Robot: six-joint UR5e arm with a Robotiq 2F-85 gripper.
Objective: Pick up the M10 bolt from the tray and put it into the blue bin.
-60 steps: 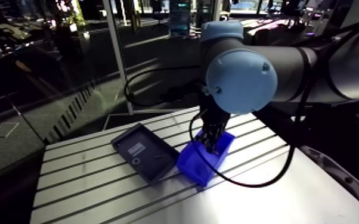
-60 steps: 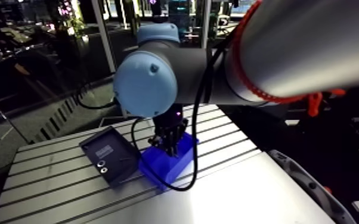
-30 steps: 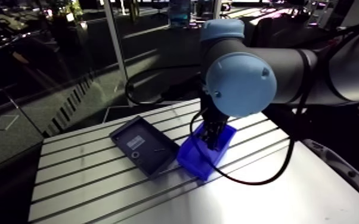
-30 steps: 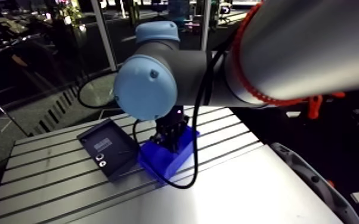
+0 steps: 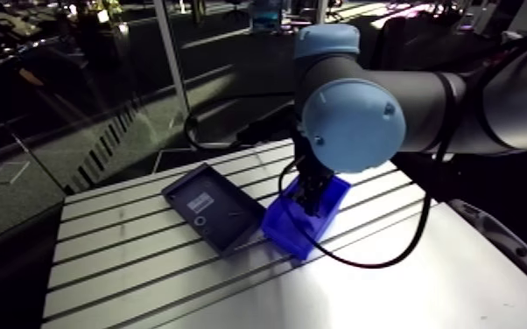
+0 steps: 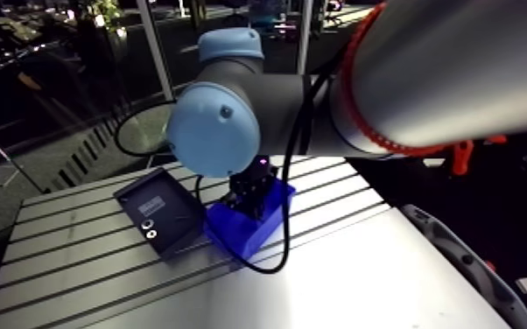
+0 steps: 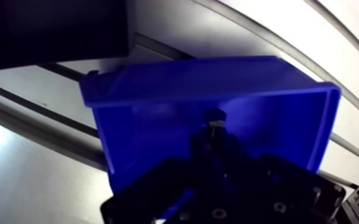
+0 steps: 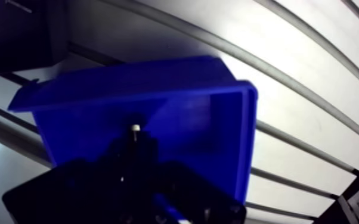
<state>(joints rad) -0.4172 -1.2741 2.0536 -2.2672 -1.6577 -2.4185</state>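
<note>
The slotted aluminium table carries an open-topped blue plastic bin, with a dark rectangular tray just beside it. Directly above the bin's hollow hangs the two-finger gripper, its fingers drawn close and seemingly pinching the M10 bolt, a small dark stub with a pale tip. Its long axis points straight down into the bin, so letting go looks like the only move left.
</note>
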